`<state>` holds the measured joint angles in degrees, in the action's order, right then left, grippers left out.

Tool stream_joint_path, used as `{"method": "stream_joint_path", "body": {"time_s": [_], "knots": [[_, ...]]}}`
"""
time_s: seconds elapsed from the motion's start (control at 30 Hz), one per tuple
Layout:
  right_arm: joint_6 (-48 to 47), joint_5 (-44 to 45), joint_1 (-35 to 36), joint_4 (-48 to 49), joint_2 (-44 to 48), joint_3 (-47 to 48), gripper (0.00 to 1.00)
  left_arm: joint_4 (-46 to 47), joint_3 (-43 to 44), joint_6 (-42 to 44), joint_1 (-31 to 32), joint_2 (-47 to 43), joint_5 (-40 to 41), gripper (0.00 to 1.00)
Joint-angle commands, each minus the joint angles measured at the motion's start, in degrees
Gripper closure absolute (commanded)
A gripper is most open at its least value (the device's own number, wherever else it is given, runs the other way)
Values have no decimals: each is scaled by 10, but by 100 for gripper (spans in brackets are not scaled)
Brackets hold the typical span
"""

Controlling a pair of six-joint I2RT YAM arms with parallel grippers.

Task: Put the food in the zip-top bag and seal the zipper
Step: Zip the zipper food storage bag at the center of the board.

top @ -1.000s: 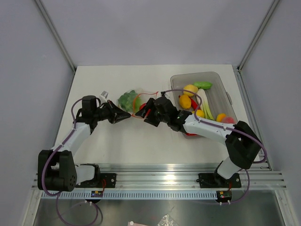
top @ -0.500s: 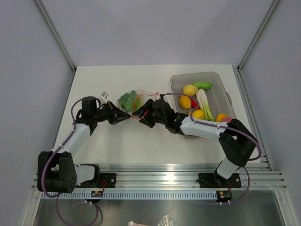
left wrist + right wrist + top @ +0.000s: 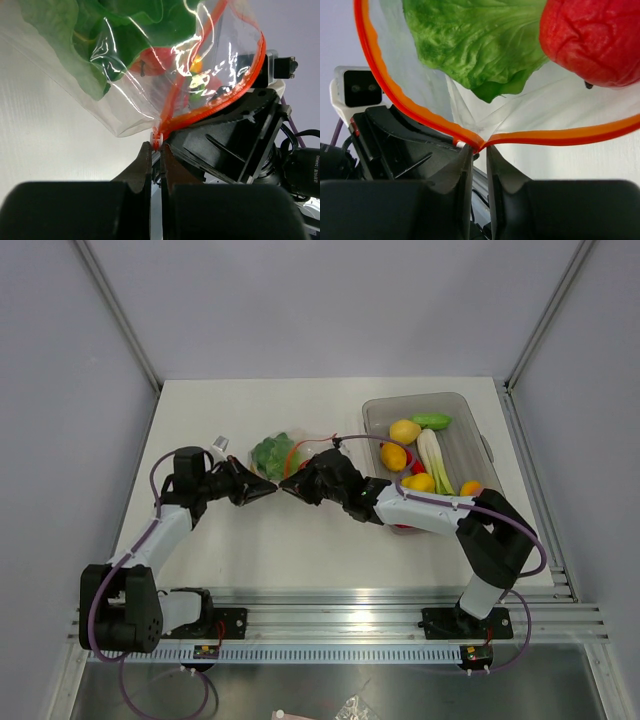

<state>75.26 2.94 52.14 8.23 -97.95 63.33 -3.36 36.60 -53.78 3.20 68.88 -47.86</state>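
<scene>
The clear zip-top bag [image 3: 272, 454] lies at the table's middle with a green lettuce leaf [image 3: 475, 45] and a red piece of food [image 3: 590, 40] inside. Its red-orange zipper [image 3: 560, 136] gapes open in a loop. My left gripper [image 3: 157, 146] is shut on the zipper's near end, at the white slider. My right gripper [image 3: 480, 150] faces it tip to tip [image 3: 288, 487], jaws drawn narrow on the zipper where both strips meet. The left gripper [image 3: 266, 489] sits just left of it.
A grey translucent tub [image 3: 470, 415] at the right holds more food: a yellow lemon [image 3: 405, 430], an orange piece [image 3: 393, 456], a green piece [image 3: 432, 421] and a white leek [image 3: 432, 455]. A small white part of my left arm shows left of the bag.
My right gripper has slid left to meet the left gripper and its jaws have narrowed onto the zipper. The left gripper has kept its hold and place.
</scene>
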Motion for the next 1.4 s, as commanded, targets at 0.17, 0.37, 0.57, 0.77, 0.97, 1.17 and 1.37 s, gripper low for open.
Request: {"method": "stream_joint_path", "body": {"time_s": [0.17, 0.37, 0.57, 0.77, 0.97, 1.17, 1.37], "knots": [[-12, 55, 2, -17, -13, 31, 96, 11, -12, 17, 1, -31, -33, 99], [-15, 62, 3, -15, -11, 27, 100, -8, -18, 26, 0, -36, -33, 28], [-18, 67, 2, -11, -2, 22, 100, 13, -51, -8, -7, -73, 7, 26], [-24, 73, 2, -19, 7, 22, 100, 189, -134, -170, -10, -105, 55, 45], [-50, 68, 0, -34, 12, 30, 100, 216, -112, -180, -10, -61, 45, 44], [-54, 62, 1, -33, 10, 33, 100, 260, -97, -194, -13, -18, 34, 54], [-55, 58, 0, -34, 5, 37, 100, 259, -89, -196, -13, -5, 40, 65]]}}
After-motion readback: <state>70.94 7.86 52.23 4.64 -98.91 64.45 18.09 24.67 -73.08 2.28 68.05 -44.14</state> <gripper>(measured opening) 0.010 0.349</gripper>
